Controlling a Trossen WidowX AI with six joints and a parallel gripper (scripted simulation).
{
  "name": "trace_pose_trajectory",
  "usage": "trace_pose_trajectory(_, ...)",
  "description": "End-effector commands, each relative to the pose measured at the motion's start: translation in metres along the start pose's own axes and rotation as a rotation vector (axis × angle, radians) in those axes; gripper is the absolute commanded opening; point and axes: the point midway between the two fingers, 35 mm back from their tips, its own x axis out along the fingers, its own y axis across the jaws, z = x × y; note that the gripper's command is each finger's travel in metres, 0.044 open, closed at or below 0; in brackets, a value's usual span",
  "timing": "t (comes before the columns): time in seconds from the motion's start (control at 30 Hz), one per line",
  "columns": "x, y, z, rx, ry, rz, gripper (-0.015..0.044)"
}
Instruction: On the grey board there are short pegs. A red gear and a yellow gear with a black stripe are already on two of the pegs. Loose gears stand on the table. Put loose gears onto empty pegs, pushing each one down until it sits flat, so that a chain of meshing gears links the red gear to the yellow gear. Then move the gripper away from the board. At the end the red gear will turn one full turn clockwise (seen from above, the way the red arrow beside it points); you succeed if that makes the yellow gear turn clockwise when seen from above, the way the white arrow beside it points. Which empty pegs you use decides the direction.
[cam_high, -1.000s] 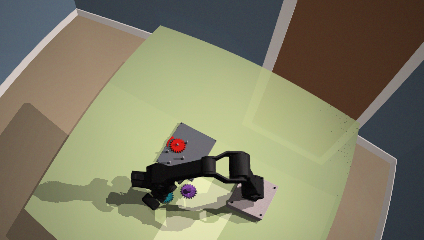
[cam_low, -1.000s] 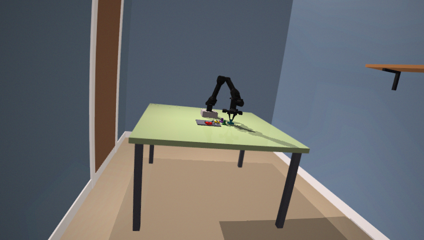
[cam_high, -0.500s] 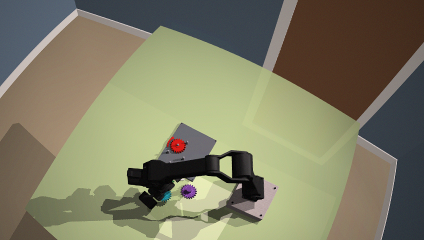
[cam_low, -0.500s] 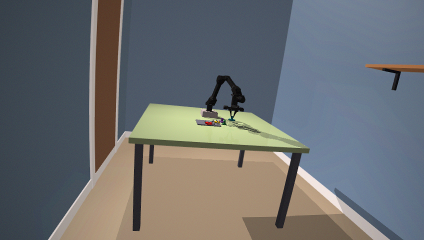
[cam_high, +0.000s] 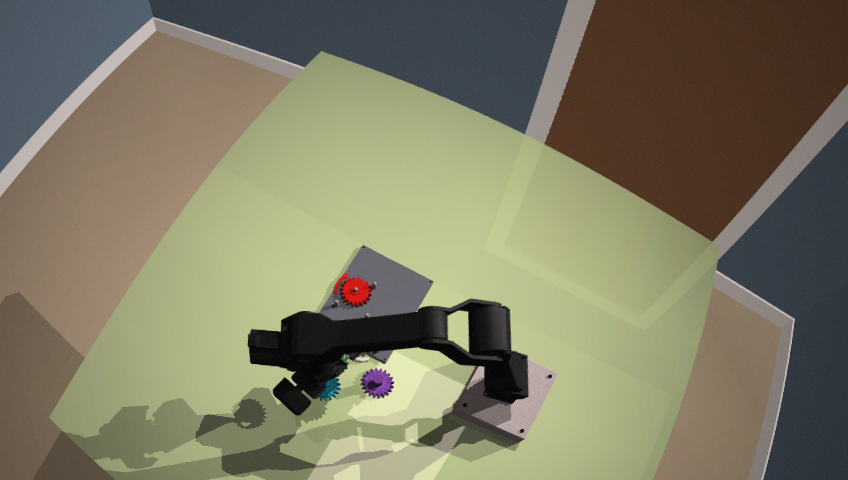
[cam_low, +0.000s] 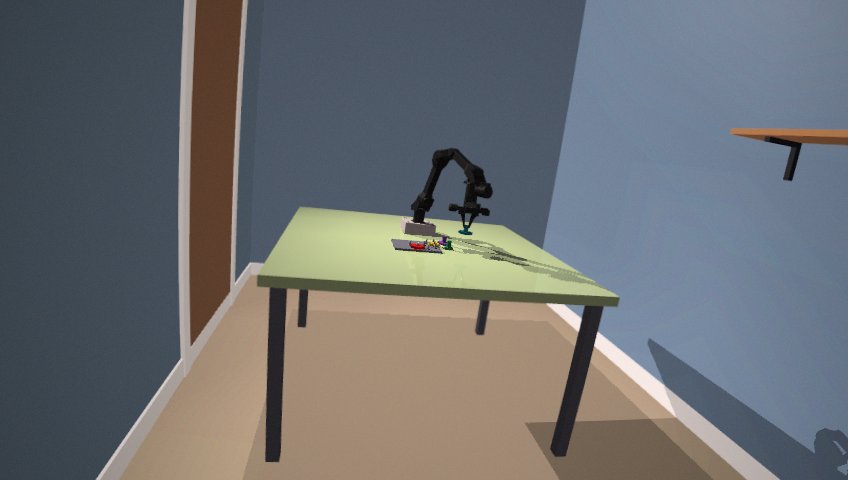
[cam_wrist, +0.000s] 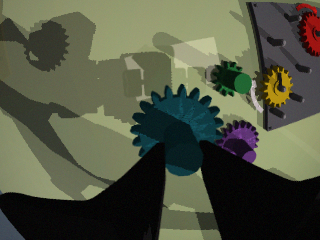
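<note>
1. Teal, the large toothed gear (cam_high: 330, 388) (cam_low: 465, 230) (cam_wrist: 175, 117) is gripped by its knob in the nearly closed black hand (cam_low: 467, 224) (cam_wrist: 182, 148), apparently lifted above the tabletop (cam_high: 416, 166) (cam_low: 416, 267) (cam_wrist: 100, 175).
2. No linking gear is seen seated; green (cam_low: 448, 244) (cam_wrist: 231, 79) and purple (cam_high: 377, 383) (cam_low: 443, 239) (cam_wrist: 240, 140) toothed gears remain beside the grey board (cam_high: 392, 285) (cam_low: 401, 243) (cam_wrist: 267, 35).
3. From above, the yellow gear (cam_low: 434, 244) (cam_wrist: 278, 86) is mostly hidden by the arm; the red gear (cam_high: 355, 291) (cam_low: 417, 245) (cam_wrist: 312, 35) is cut off in the wrist view.

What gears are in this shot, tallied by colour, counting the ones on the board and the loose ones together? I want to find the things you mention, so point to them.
Red gear (cam_high: 355, 291) (cam_low: 417, 246) (cam_wrist: 312, 34): 1
Yellow gear (cam_wrist: 278, 86): 1
Teal gear (cam_high: 330, 388) (cam_low: 465, 231) (cam_wrist: 179, 112): 1
Green gear (cam_low: 449, 245) (cam_wrist: 226, 78): 1
Purple gear (cam_high: 377, 383) (cam_low: 443, 240) (cam_wrist: 243, 136): 1
Total: 5
</note>
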Motion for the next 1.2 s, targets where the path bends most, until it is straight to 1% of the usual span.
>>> trace_pose_trajectory(0.0, -0.013, 0.001, 0.0, 0.002, -0.002, 0.005, 0.0)
trace_pose_trajectory(0.73, -0.064, -0.001, -0.007, 0.003, -0.001, 0.004, 0.0)
trace_pose_trajectory(0.87, -0.065, -0.003, -0.006, 0.003, -0.001, 0.004, 0.0)
trace_pose_trajectory(1.17, -0.055, -0.022, 0.008, 0.002, -0.003, 0.001, 0.0)
